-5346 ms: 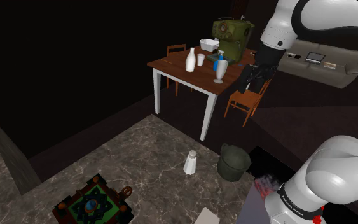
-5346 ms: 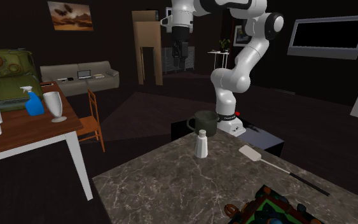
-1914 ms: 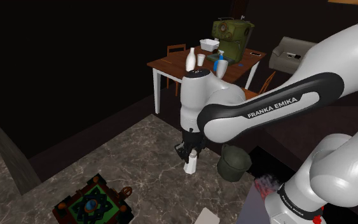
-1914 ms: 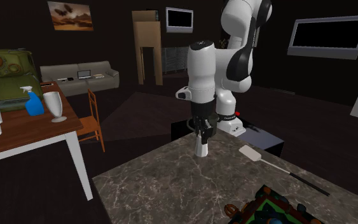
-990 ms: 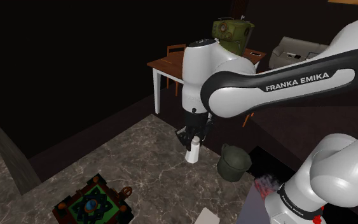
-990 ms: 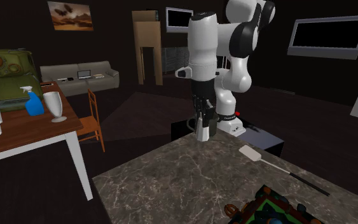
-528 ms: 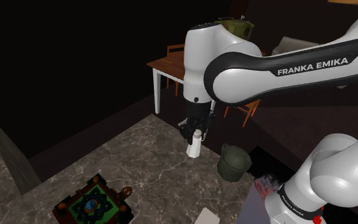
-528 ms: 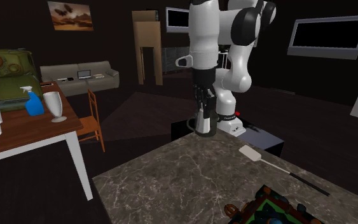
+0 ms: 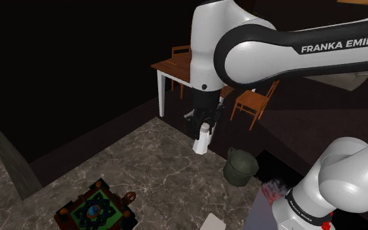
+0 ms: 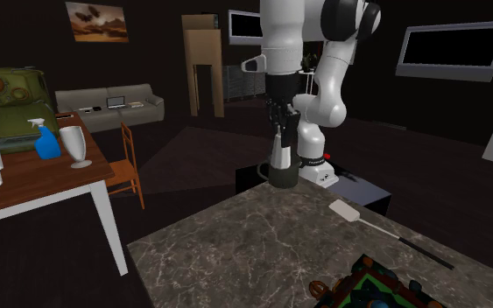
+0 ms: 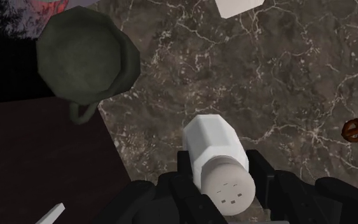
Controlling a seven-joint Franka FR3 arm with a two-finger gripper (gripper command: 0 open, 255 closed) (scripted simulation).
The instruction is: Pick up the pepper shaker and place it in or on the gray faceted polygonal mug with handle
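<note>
- The white shaker (image 11: 217,156) is clasped between the black fingers (image 11: 261,173) of the gripper (image 11: 222,167). Its faceted body and perforated cap are shown in the wrist view.
- In the shoulder view it is seen held clear of the dark, veined marble counter (image 9: 143,170), apart from the mug (image 9: 240,167).
- The mug's grey-green faceted bowl and loop handle are seen from above in the wrist view, near the counter's edge.
- In the second exterior view the mug is partly hidden behind the shaker, and a white spatula (image 10: 346,210) is seen lying flat.

Wooden table (image 10: 56,179), white spatula (image 10: 347,211) — marble counter (image 10: 235,245)
</note>
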